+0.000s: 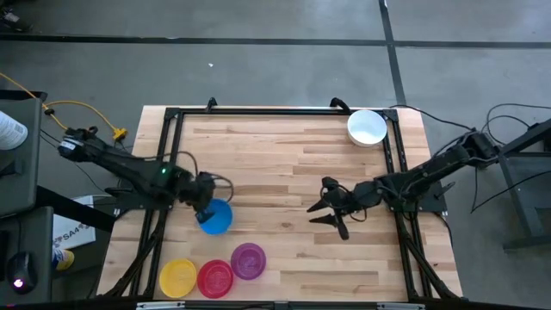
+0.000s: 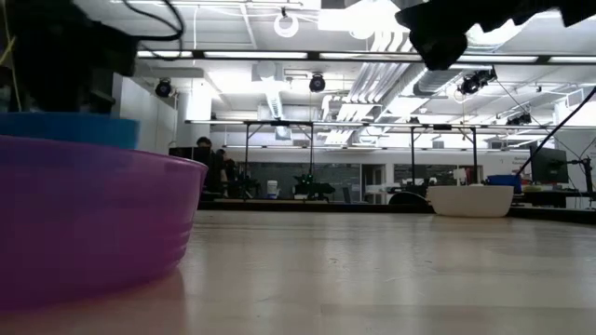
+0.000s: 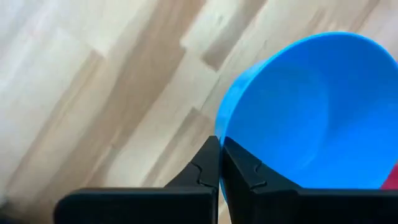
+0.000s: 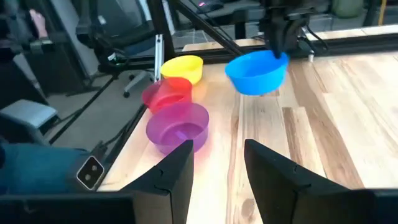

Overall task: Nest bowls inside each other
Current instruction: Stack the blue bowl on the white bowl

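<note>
High view: left gripper pinches the blue bowl by its rim, above the table. Right gripper hangs nearby, jaws spread.

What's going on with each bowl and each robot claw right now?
blue bowl: gripped by its rim, lifted off the table
left gripper: shut on blue bowl
right gripper: open, empty
purple bowl: upright, empty
red bowl: upright, empty
yellow bowl: upright, empty
white bowl: upright, alone at far edge
</note>
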Robot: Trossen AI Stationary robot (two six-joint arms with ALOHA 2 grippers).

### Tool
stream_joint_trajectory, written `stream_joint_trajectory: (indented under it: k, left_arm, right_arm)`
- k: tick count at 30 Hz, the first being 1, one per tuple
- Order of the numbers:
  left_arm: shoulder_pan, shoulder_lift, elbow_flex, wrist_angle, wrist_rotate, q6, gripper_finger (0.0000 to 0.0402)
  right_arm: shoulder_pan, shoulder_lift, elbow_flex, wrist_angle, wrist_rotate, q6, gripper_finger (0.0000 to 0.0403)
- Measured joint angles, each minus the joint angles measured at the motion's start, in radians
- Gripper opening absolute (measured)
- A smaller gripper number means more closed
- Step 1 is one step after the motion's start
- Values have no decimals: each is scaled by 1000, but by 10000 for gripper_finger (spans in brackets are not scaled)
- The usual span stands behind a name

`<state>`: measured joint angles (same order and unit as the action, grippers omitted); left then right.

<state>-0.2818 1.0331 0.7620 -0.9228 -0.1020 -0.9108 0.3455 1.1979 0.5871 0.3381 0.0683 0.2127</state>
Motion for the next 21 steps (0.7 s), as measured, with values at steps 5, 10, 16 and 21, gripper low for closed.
stream_joint_trajectory:
  k: [5,10,16,21]
  left_arm:
    - [111,96,89,2,64,133,0]
    - [193,244,203,1,128,253,0]
    - [256,395,373,0,161,399,0]
    - [297,464,495,3,167,430,0]
  right_arm:
    - [-61,42,72,-53,-105,-67,136]
    - [-99,94,185,-164,-196,-139,136]
    - [-104,173,298,-335,-200,-226,136]
    - [-103,229,367,-423,-198,-286,136]
